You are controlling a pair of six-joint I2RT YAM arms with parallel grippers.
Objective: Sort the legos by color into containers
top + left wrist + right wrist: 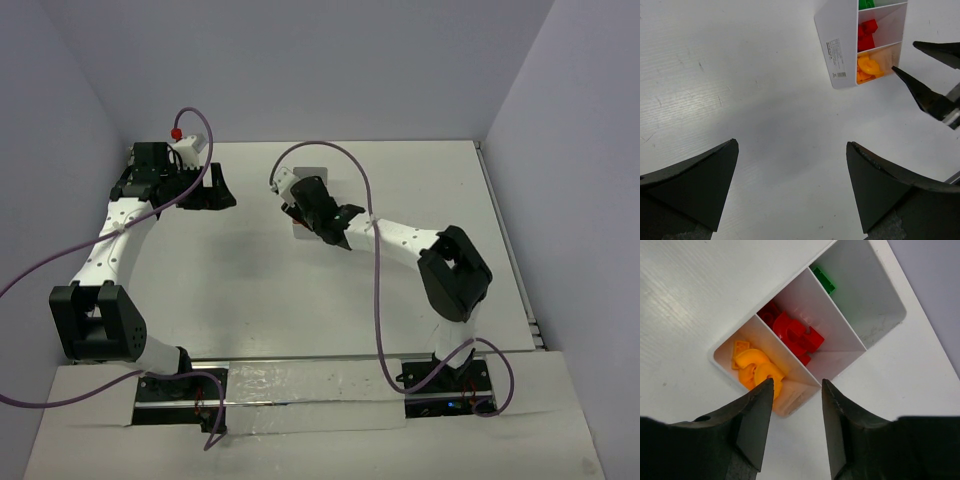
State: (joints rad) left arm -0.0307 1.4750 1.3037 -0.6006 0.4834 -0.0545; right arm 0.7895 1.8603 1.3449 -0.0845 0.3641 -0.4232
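Left gripper (205, 190) sits at the far left of the white table (250, 280). In its wrist view the gripper (792, 145) has its jaws spread wide with only bare table between them, nothing held. The white three-compartment tray (837, 50) lies to its right, near the table's centre and well apart from it; the top view shows it mostly hidden under the right arm. Contents are sorted by colour. Orange legos (755, 367) are in one end compartment, several curved pieces and one flat studded piece. Red legos (795, 335) are in the middle compartment. A green lego (824, 279) is in the other end compartment, against its wall. Right gripper (797, 382) hovers directly over the orange end of the tray (880, 305), jaws parted to a moderate gap, fingertips (762, 400) above the end wall and nothing between them. From the left wrist view the right gripper (903, 56) shows as two dark points beside the orange legos (867, 67).
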